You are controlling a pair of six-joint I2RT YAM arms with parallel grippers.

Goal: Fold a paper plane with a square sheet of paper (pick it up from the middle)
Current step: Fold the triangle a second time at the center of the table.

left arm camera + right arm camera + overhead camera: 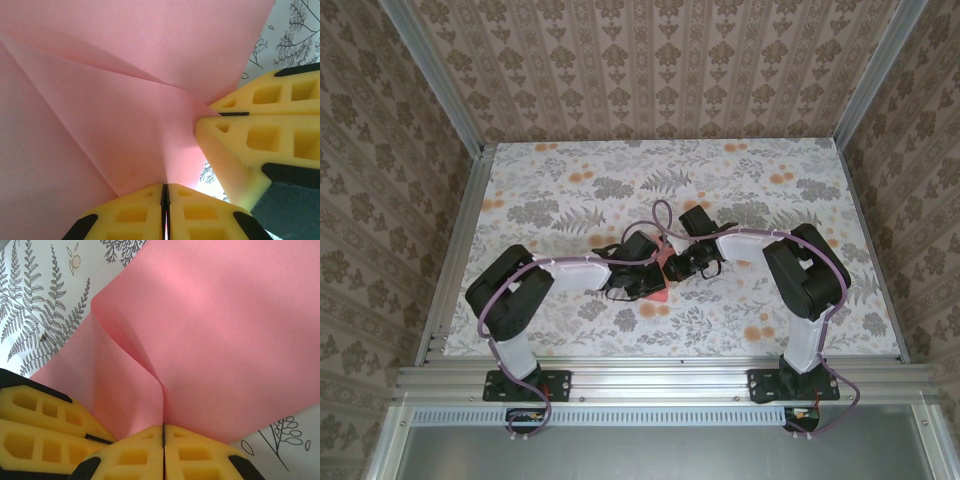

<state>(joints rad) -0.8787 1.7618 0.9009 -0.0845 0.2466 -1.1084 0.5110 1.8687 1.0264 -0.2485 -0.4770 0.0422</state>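
The pink sheet of paper (660, 294) rests between my two grippers on the middle of the table, bent and creased; most of it is hidden under the wrists from above. My left gripper (166, 192) is nearly shut on the paper's edge (125, 100), where a diagonal fold runs to its fingers. Just beside it, my right gripper (163, 432) is shut on the same paper (225, 340), which curls up from its jaws. Each wrist view shows the other gripper's yellow fingers (260, 130) (40, 425) close by. From above, the left gripper (645, 262) and the right gripper (682, 262) nearly touch. Whether the paper has a plane's shape I cannot tell.
The table (720, 180) wears a white cloth printed with grey ferns and small orange flowers. Aluminium rails (650, 378) frame its near edge and sides, and patterned walls (650, 70) close it in. Purple cables (660, 215) loop above the wrists.
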